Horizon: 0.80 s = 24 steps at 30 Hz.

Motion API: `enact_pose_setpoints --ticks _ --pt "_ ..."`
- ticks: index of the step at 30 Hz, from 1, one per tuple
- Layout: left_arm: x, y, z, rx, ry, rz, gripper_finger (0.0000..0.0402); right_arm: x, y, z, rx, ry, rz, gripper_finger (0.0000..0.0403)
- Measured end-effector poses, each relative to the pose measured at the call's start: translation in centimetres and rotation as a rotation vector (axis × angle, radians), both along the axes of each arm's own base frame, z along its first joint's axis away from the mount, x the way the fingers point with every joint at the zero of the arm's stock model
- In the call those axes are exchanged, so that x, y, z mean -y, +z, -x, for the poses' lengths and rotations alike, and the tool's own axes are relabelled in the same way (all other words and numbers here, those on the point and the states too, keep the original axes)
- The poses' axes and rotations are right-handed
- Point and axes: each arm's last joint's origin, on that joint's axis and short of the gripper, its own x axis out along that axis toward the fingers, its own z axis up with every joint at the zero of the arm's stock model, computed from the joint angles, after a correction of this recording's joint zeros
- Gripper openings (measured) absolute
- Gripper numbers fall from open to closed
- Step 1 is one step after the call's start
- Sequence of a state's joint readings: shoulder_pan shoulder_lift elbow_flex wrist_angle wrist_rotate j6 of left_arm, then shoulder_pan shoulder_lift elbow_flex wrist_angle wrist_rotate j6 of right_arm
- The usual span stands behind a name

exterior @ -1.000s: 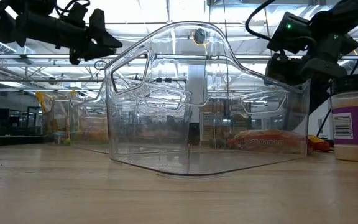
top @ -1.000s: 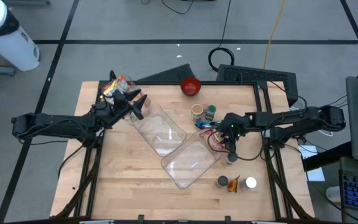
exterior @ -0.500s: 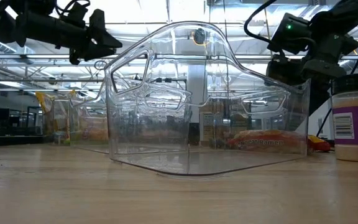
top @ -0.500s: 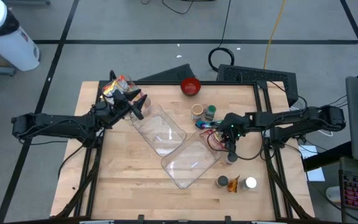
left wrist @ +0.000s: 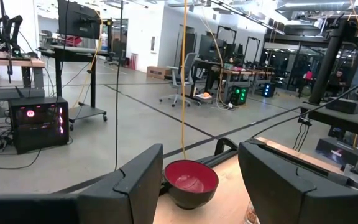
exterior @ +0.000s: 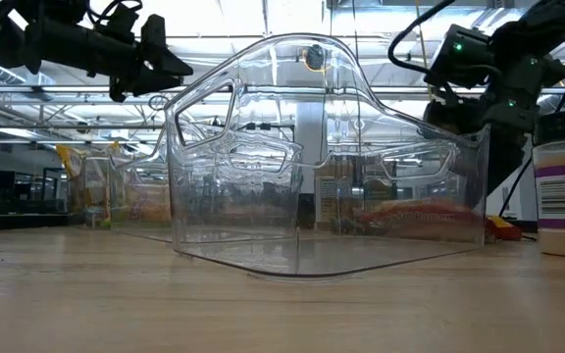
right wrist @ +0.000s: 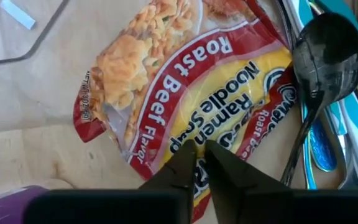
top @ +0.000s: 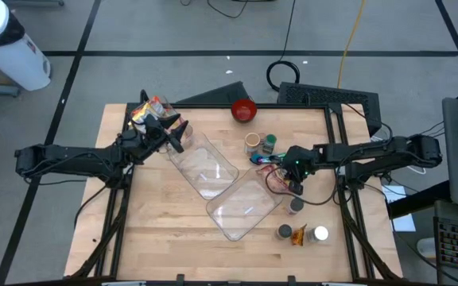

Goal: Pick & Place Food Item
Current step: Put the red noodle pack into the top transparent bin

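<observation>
Lying flat on the table, the ramen packet sits at about three o'clock from the table's middle, just beside the open clear plastic container and touching a black spoon. The right tool is down on it with its fingers pinched together on the wrapper's edge; whether the film is truly caught cannot be told. To do this step well, I would judge a slow, straight lift best, so the thin wrapper does not slip out or drag the spoon along, then a short carry toward nine o'clock over the container wall. The left tool hangs half open above a second clear container's far end, near eleven o'clock, facing a red bowl.
</observation>
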State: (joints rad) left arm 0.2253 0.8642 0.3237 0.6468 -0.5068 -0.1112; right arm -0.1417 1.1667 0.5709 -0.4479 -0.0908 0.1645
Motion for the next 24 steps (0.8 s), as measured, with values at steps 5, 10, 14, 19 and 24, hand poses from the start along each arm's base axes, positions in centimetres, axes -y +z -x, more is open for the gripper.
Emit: enact_pose_setpoints --ticks 5,10,14,19,24 --pt "0.0 0.0 0.0 0.000 0.000 0.000 0.0218 0.0 0.0 0.0 -0.001 -0.007 0.013 0.0004" --pt "0.0 0.0 0.0 0.000 0.000 0.000 0.0218 0.0 0.4 0.1 0.025 -0.010 0.024 0.0001" --pt "0.0 0.0 0.0 0.001 0.000 0.000 0.0218 0.1 1.2 0.4 0.062 -0.021 0.045 0.0000" --pt "0.0 0.0 0.0 0.001 0.000 0.000 0.0218 0.1 2.7 0.9 0.141 -0.039 0.081 0.0000" --pt "0.0 0.0 0.0 0.001 0.000 0.001 0.0218 0.0 4.2 1.7 0.241 -0.046 0.099 0.0000"
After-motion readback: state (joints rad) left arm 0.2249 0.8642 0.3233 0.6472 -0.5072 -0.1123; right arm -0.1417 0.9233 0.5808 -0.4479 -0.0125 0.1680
